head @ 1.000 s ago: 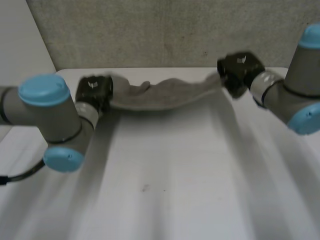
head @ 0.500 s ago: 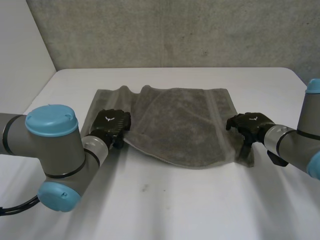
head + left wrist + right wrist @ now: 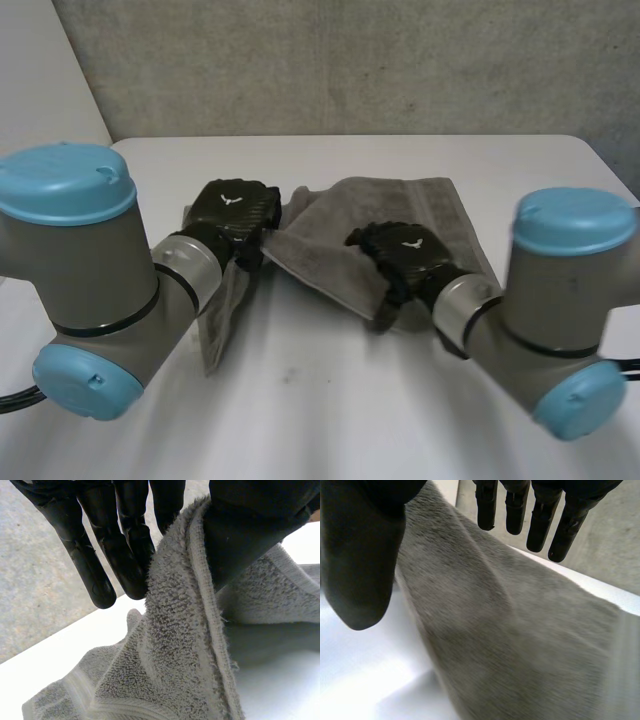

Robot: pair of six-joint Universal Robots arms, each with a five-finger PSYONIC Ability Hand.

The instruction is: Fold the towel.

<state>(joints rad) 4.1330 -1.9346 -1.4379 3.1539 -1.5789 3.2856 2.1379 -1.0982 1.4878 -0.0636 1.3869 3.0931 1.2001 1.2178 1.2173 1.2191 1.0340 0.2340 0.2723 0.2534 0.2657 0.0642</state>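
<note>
table (image 3: 330, 400): white, smooth and plain, reaching back to the wall; the bare near half shows a small dark speck
wall (image 3: 350, 70): grey, rough and speckled like concrete, standing right behind the table's far edge
side panel (image 3: 40, 70): plain white, at the left end of the wall
towel (image 3: 320, 240): grey terry with a woven band near its hem, in the middle of the table toward the far side; its far part lies on the table, its near part is raised and bunched between the two robot hands, and one flap hangs down to the table below the left one
left robot hand (image 3: 235, 212): at the towel's left edge; its straight fingers (image 3: 100, 555) and thumb pinch the hem between them
right robot hand (image 3: 405, 250): on the towel's near right part; the cloth rises between its thumb and straight fingers and is not gripped there, sloping down to the table
arms (image 3: 90, 250): grey with light-blue caps, bent in on either side of the towel
</note>
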